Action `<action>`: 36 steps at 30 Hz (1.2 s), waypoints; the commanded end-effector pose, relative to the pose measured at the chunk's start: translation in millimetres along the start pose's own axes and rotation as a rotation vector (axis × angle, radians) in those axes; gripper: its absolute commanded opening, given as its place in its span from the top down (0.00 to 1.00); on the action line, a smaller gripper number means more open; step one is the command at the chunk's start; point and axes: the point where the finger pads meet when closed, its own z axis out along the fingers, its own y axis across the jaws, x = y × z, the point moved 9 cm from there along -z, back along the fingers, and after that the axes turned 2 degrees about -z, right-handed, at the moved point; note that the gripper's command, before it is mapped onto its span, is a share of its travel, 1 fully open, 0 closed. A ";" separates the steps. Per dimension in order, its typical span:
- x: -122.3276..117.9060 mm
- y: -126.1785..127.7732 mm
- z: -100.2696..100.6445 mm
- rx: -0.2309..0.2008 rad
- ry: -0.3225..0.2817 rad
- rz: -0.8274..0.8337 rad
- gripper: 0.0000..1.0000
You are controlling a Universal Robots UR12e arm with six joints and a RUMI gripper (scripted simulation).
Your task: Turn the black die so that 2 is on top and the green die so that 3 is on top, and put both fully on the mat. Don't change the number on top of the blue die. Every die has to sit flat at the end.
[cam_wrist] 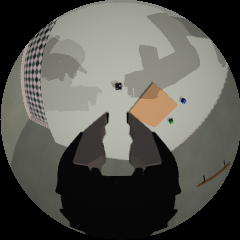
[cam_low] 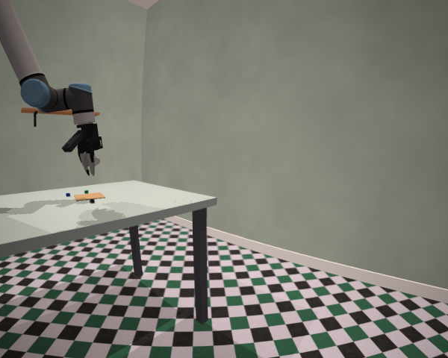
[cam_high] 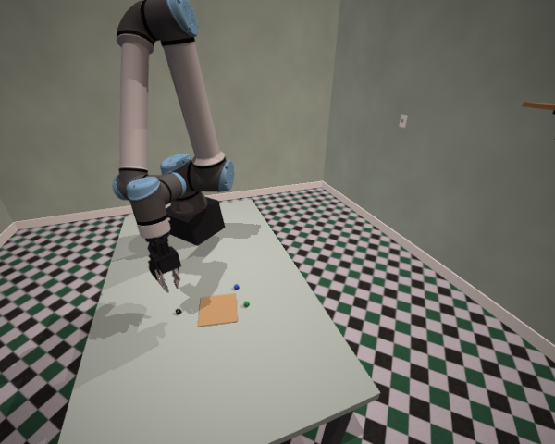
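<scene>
The black die (cam_high: 178, 311) (cam_low: 92, 201) (cam_wrist: 118, 86) lies on the table beside the orange mat (cam_high: 217, 315) (cam_low: 95, 195) (cam_wrist: 154, 107), off it. The green die (cam_high: 246, 303) (cam_low: 86, 191) (cam_wrist: 171, 121) lies off the mat, close to its edge on the opposite side from the black die. The blue die (cam_high: 236, 287) (cam_low: 68, 194) (cam_wrist: 183, 101) lies off the mat near one corner. The numbers on top are too small to read. My gripper (cam_high: 171, 289) (cam_low: 90, 174) (cam_wrist: 117, 113) is partly open and empty, pointing down above the table, short of the black die.
The pale table (cam_high: 220, 382) (cam_low: 147, 196) carries the robot's dark base block (cam_high: 203, 227) at the back. Shadows of the arm fall across the table around the black die and over part of the mat. An orange shelf (cam_high: 550, 106) (cam_wrist: 215, 176) is on the wall.
</scene>
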 end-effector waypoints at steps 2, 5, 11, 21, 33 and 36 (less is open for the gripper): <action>-13.6 -2.2 1.3 -0.015 0.103 0.007 0.82; -19.2 -2.4 0.3 -0.015 0.141 0.007 0.82; -23.4 -2.3 -0.7 -0.015 0.169 0.005 0.82; -23.4 -2.3 -0.7 -0.015 0.169 0.005 0.00; -23.1 -2.5 -0.2 -0.016 0.169 -0.014 0.00; -22.8 -2.6 0.3 -0.018 0.169 -0.030 0.00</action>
